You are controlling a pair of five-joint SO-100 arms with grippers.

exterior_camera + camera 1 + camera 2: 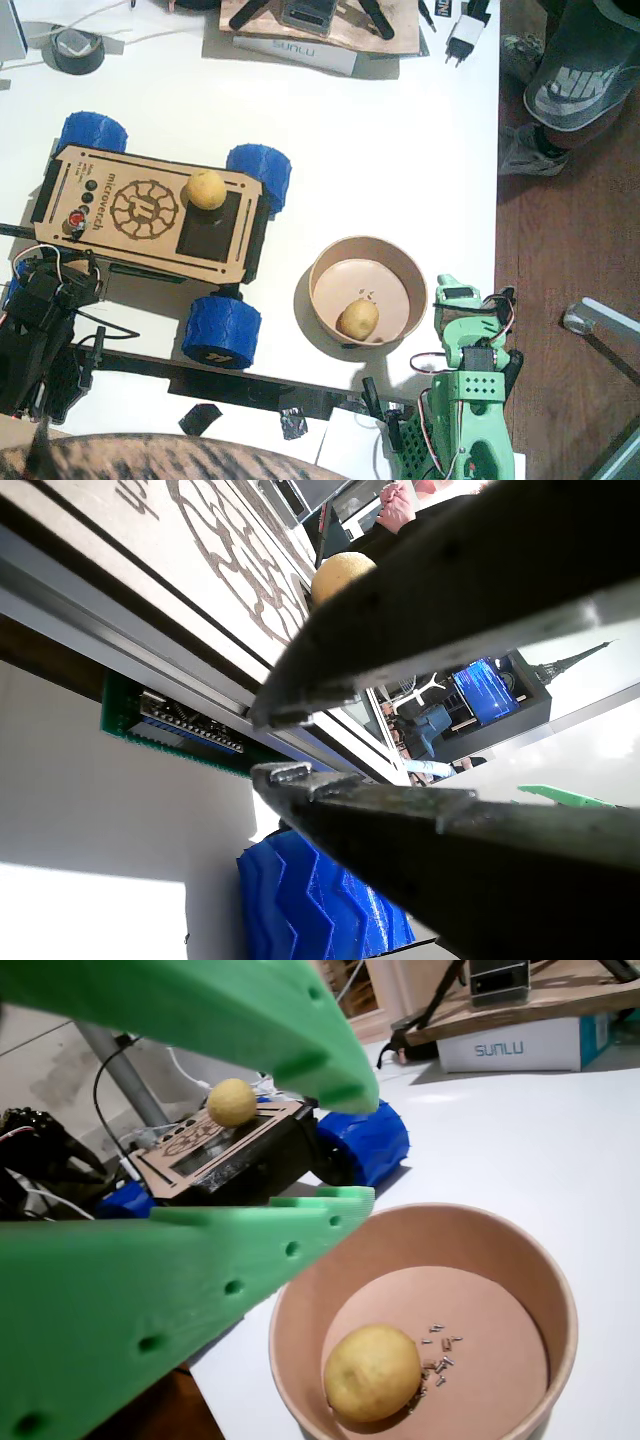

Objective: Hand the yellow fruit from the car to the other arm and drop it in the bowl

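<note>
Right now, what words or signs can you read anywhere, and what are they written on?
"SUNLU" on the white box at the table's far edge, also seen upside down from above.
"microrench", roughly; the letters are small, engraved on the car beside its gear emblem.
"NIKE" with a swoosh logo on the person's grey shorts.
Smaller lines of lettering on the car's deck are too small to read.
The dark specks in the bowl are not writing.

Yellow fruit sits atop car; bowl just beside car.
</note>
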